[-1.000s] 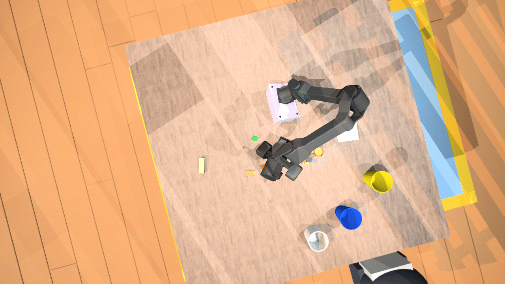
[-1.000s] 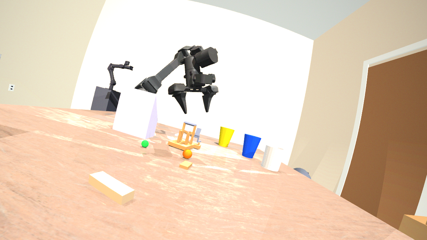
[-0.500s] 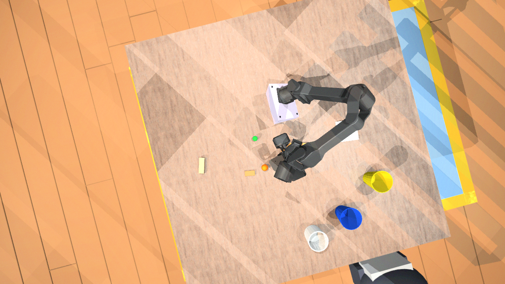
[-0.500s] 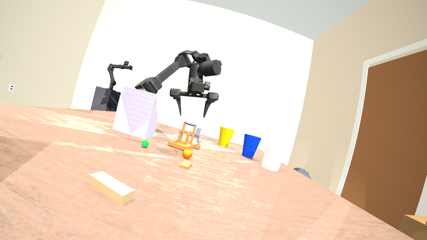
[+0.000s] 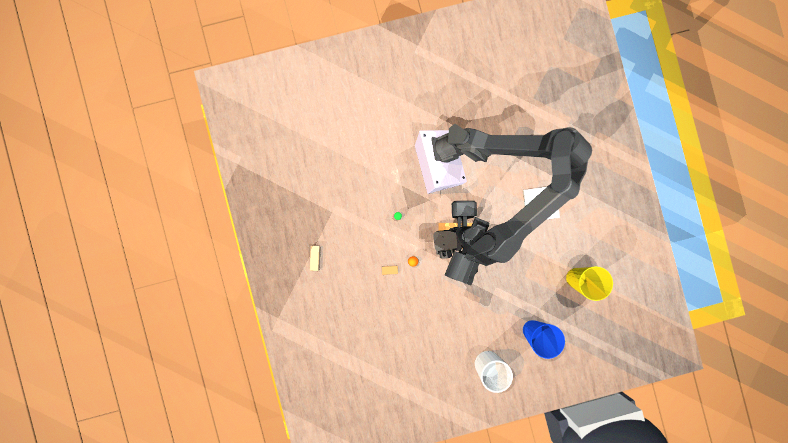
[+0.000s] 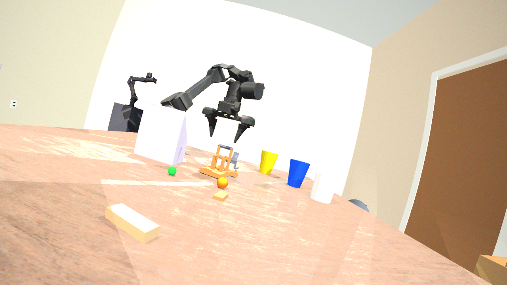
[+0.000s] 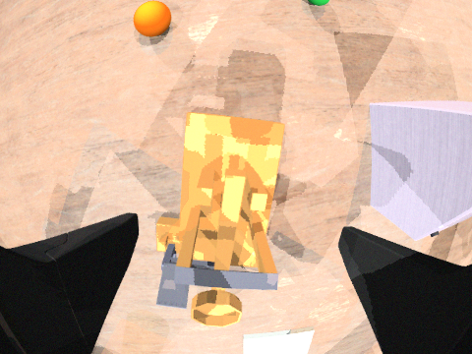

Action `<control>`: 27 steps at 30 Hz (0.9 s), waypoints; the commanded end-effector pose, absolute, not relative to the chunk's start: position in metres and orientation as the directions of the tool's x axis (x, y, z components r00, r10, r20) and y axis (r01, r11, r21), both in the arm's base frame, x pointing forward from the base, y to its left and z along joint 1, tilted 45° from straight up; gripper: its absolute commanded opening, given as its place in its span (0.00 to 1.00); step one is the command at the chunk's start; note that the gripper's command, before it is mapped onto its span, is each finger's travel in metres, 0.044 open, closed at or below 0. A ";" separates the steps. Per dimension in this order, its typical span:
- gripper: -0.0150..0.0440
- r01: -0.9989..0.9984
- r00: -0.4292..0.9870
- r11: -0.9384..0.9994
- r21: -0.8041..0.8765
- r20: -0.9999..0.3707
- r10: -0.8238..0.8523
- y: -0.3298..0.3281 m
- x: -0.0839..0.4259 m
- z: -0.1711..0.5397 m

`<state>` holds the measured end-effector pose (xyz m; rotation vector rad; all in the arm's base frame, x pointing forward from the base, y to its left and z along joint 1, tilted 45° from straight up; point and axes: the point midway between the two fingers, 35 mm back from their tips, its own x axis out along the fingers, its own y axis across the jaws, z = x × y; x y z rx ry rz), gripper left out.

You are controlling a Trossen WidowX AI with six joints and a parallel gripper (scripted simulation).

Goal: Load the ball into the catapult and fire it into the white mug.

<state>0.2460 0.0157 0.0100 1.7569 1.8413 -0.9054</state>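
The orange wooden catapult (image 6: 221, 162) (image 7: 230, 191) stands near the table's middle; the top view shows only a sliver of it (image 5: 445, 226) under my wrist. Its round cup (image 7: 216, 307) is empty. My gripper (image 5: 447, 242) (image 6: 224, 137) (image 7: 244, 233) hangs open and empty straight above the catapult, fingers pointing down. An orange ball (image 5: 412, 261) (image 6: 222, 182) (image 7: 152, 18) and a green ball (image 5: 397, 216) (image 6: 172, 170) lie on the table beside the catapult. The white mug (image 5: 494, 371) (image 6: 323, 187) stands upright near the table's edge.
A blue cup (image 5: 544, 338) (image 6: 297, 173) and a yellow cup (image 5: 590, 282) (image 6: 268, 162) stand near the mug. A white box (image 5: 439, 176) (image 6: 161, 132) (image 7: 427, 164) bears the arm's base. A small wooden block (image 5: 389, 269) (image 6: 220, 195), a long block (image 5: 315, 258) (image 6: 131, 222) and a white sheet (image 5: 531, 194) (image 7: 278, 349) lie about.
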 end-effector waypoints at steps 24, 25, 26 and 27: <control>1.00 0.984 -0.100 -0.038 -0.174 -0.714 0.693 0.062 0.242 -0.035; 1.00 0.984 -0.100 -0.038 -0.174 -0.714 0.693 0.063 0.242 -0.037; 1.00 0.984 -0.100 -0.038 -0.174 -0.713 0.694 0.064 0.242 -0.038; 1.00 0.984 -0.100 -0.038 -0.174 -0.713 0.694 0.065 0.241 -0.039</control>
